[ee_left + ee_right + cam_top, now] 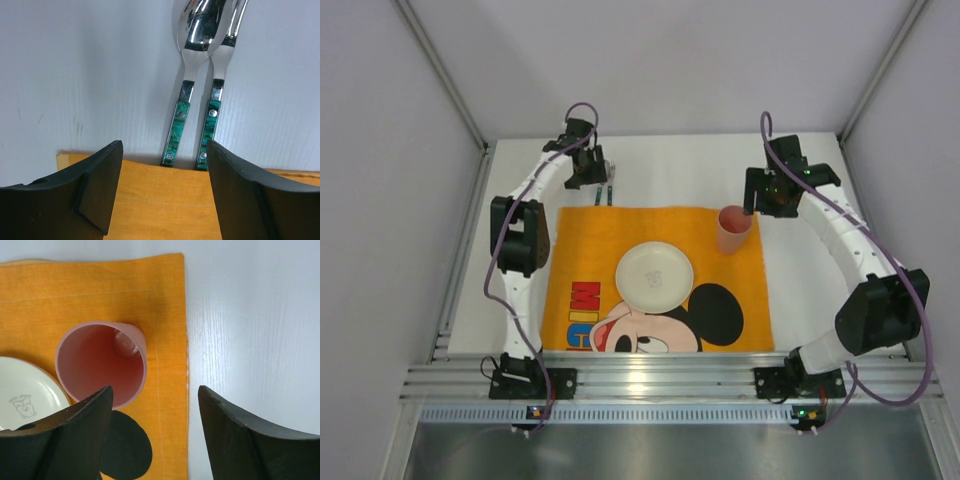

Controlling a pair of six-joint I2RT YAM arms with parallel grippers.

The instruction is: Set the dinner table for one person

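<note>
Dinner table (810,290): the white tabletop carried everything; bare surface showed along the left, far and right edges.
Left gripper (592,172): it hung over the far left part of the table, just beyond the placemat's far left corner. In the left wrist view (164,165) the fingers (100,185) stood apart with nothing between them; the placemat edge and the utensil handle ends showed through the gap.
Spoon (197,30): steel bowl, green marbled handle with rivets. It lay flat on the bare table (597,193), its handle end meeting the placemat's far edge near the far left corner.
Second utensil (212,120): same green handle, just right of the spoon (610,194) and parallel to it. Its head was partly hidden by the spoon bowl and cut off by the frame; type cannot be told.
Placemat (585,240): orange cloth with a Mickey Mouse print, lying flat along the table's near edge between the two arm bases.
Plate (654,276): round, cream, with a small printed figure; it sat at the placemat's centre.
Cup (733,229): pink plastic tumbler, upright, mouth up, at the placemat's far right corner (100,365).
Right gripper (765,200): it was positioned just beyond and right of the cup. In the right wrist view (155,395) the fingers (240,440) stood apart, holding nothing; the cup stood free on the placemat.
</note>
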